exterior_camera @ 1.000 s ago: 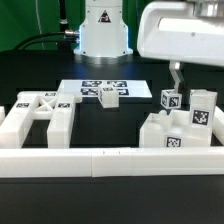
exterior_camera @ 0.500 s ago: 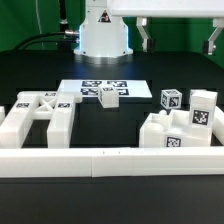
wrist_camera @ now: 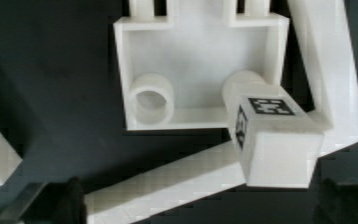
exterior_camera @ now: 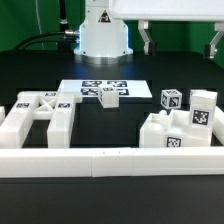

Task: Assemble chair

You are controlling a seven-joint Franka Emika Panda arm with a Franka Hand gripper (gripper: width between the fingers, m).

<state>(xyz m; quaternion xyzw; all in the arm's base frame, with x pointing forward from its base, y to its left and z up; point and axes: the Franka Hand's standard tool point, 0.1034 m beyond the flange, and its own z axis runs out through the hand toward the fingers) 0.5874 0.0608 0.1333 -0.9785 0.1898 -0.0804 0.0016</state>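
Exterior view: fingers [exterior_camera: 148,39] spread, clear above chair parts [exterior_camera: 155,128].

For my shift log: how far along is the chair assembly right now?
Done: one tagged leg stands in a stepped piece's corner. A large frame piece, a small block on the marker board, and a tagged cube by the stepped piece lie apart. In hand: nothing; the gripper hangs open above. Left: seemingly all other joining.

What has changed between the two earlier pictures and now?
The gripper has risen from around the top of the upright tagged block to the top of the exterior view, mostly in the first half second; it is open and holds nothing. The block, the other chair parts and the marker board have not moved.
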